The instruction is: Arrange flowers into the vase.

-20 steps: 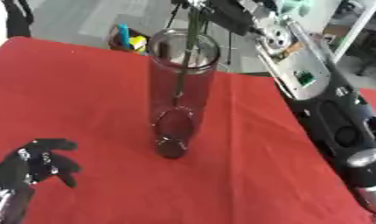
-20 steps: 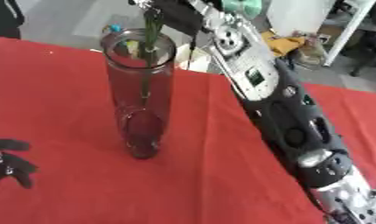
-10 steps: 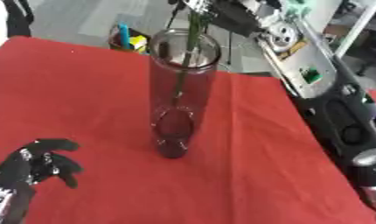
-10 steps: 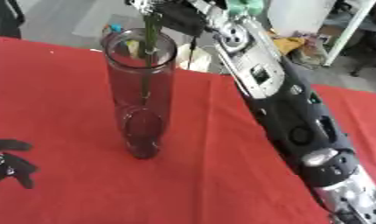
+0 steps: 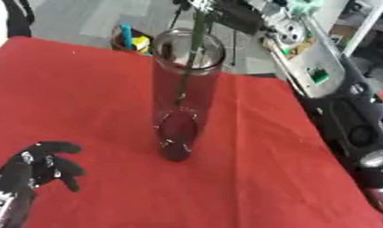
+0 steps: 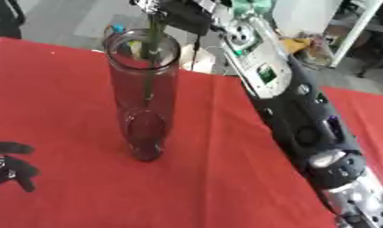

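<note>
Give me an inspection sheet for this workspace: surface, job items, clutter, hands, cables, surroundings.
Surface: red cloth covering the table.
Job's things: tall clear vase standing upright; green stem reaching down through its mouth, lower end inside the glass.
Clutter: nothing seen on the cloth.
Hands: left hand resting at the lower left corner, fingers relaxed, holding nothing. The right arm reaches up over the vase; its hand is at the top edge by the stem, fingers too cut off to judge.
Cables: nothing seen.
Surroundings: grey floor beyond the table; a container with blue and yellow things behind the vase.
</note>
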